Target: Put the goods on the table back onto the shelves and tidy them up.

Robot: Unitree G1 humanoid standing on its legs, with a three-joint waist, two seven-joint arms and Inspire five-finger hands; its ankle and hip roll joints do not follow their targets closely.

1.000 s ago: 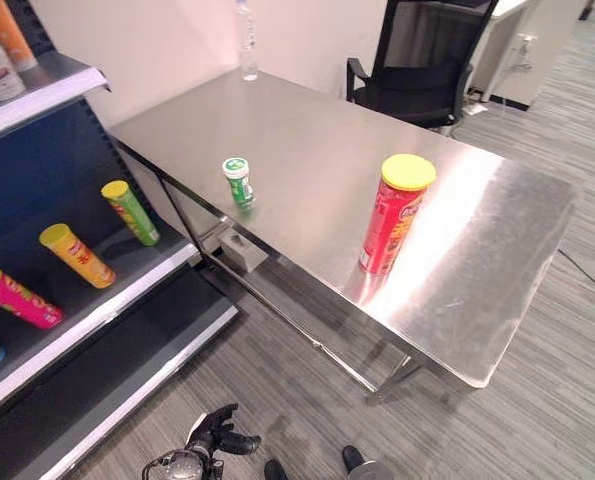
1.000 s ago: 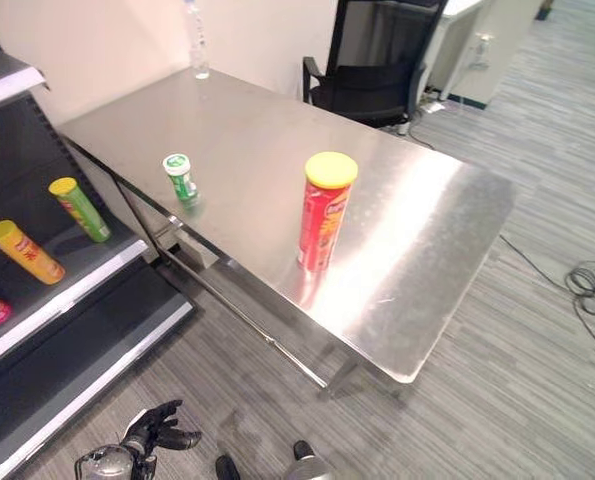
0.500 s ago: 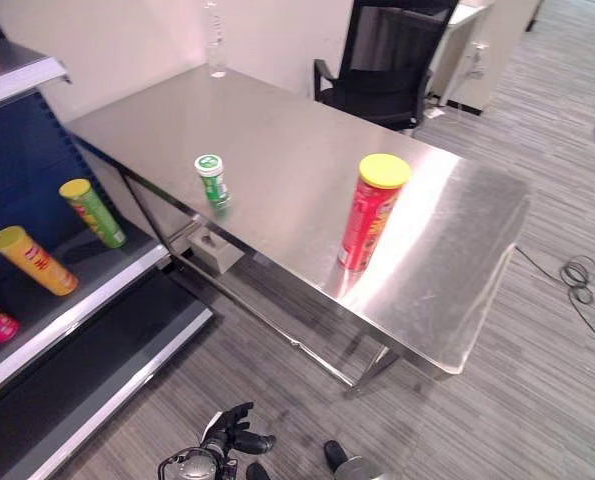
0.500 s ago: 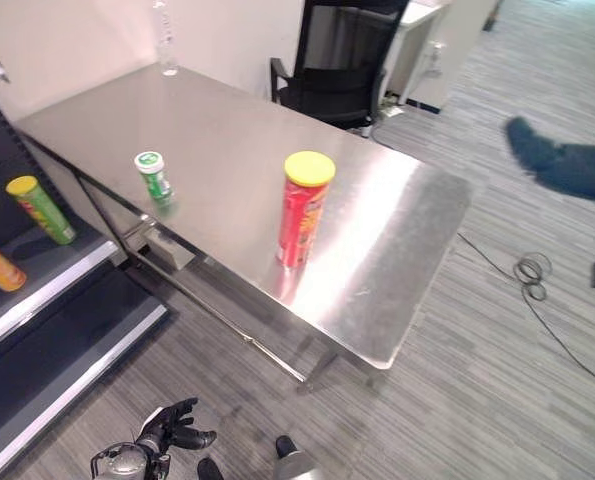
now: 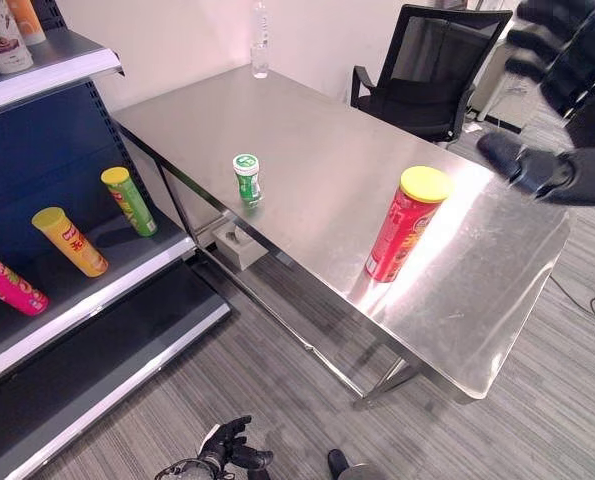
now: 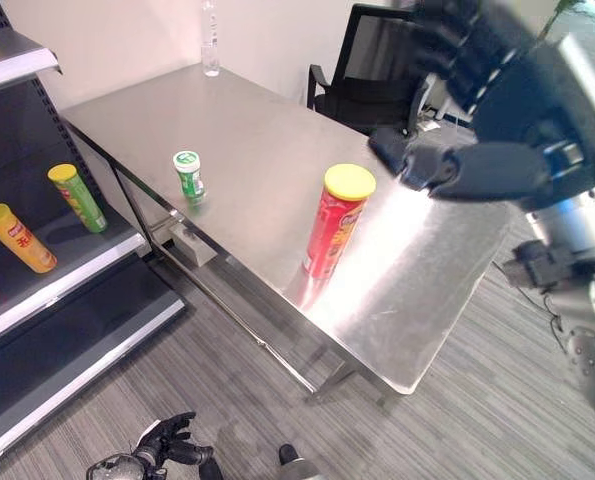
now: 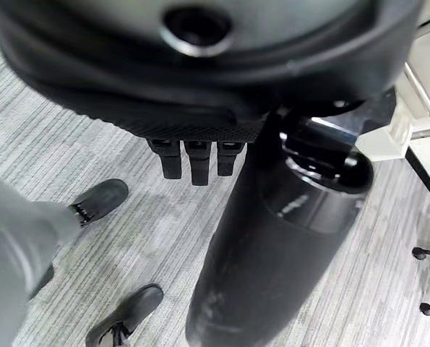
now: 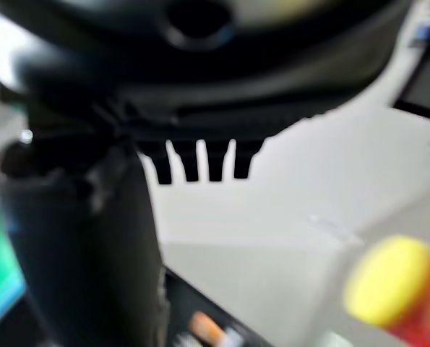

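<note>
So the right hand has swung up into the head views since a second ago, and now hovers high over the far right part of the table. Its fingers are spread and loosely bent, with nothing in them. The left hand hangs down near the floor, relaxed open and empty too.

Both goods are untouched. The tall red can with the yellow lid stands upright near the front edge toward the right corner, and the small green can stands near the left edge.

My worry is that the red can is tall and narrow and sits close to the edge, so a sideways bump from those fingers could tip it and roll it off.

The shelf is cut off at the left, so free slots are hard to judge. The right wrist view is smeared, with a yellow lid, part of the red can and an orange item visible.
</note>
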